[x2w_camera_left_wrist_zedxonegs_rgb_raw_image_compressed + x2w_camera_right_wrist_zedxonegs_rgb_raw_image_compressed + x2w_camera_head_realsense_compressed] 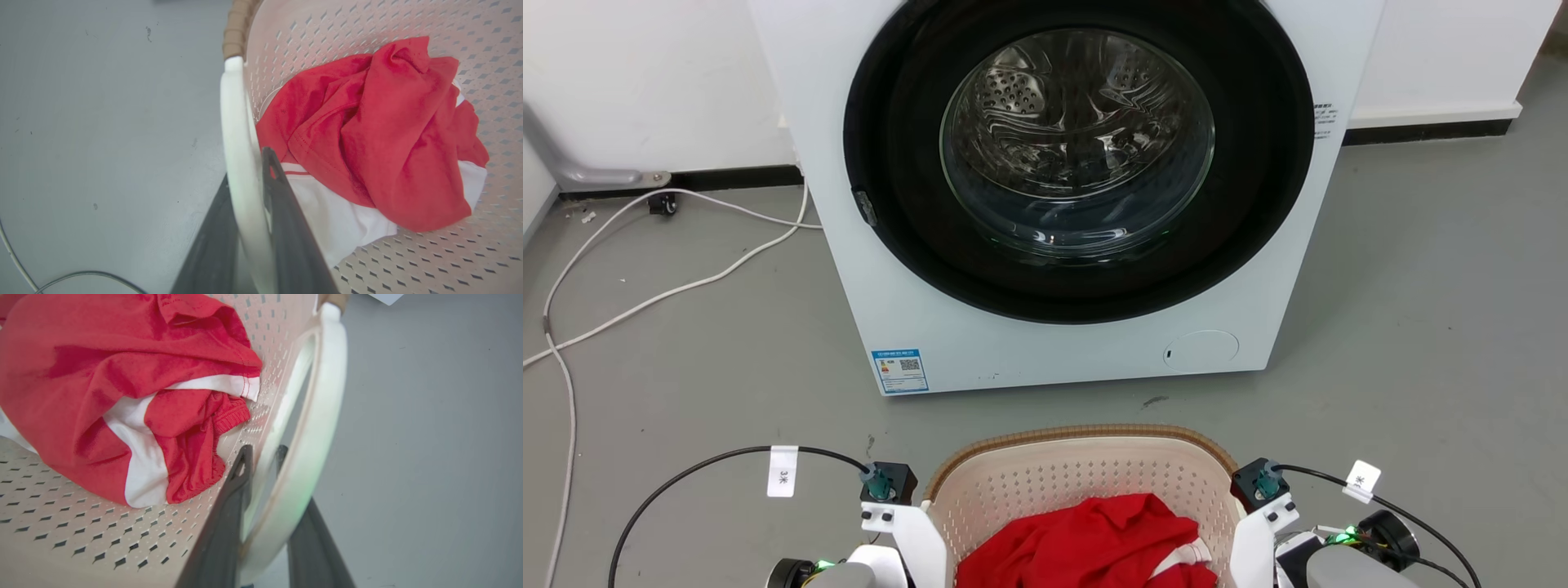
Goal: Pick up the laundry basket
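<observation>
Cream perforated plastic with a brown woven-look rim: the laundry basket (1078, 478) lies at the bottom of the head view, right before us and between our two arms.

- Contents: one red garment (1094, 539) with white panels, bunched on the basket's bottom.
- Left jaws: closed on the left loop handle (241, 155), one jaw outside the basket wall and one inside.
- Right jaws: astride the right loop handle (322, 416) in the same way, and closed on it as far as we can tell.
- Basket base: we cannot tell whether it is off the floor (1421, 343).
- Step in hand, by our judgement: both sides are grasped and the lift is due.
- Next move: we judge it calls for both arms rising together and level, so the basket does not tip and the smooth handles do not slide in the jaws.
- Room to either side: open grey floor. White cables (686, 282) lie well apart on the left.
- Room ahead: a strip of bare floor, then the washer (1013, 359) standing near. We would lift straight up, not forward.
- Farthest: a white wall (645, 82).
</observation>
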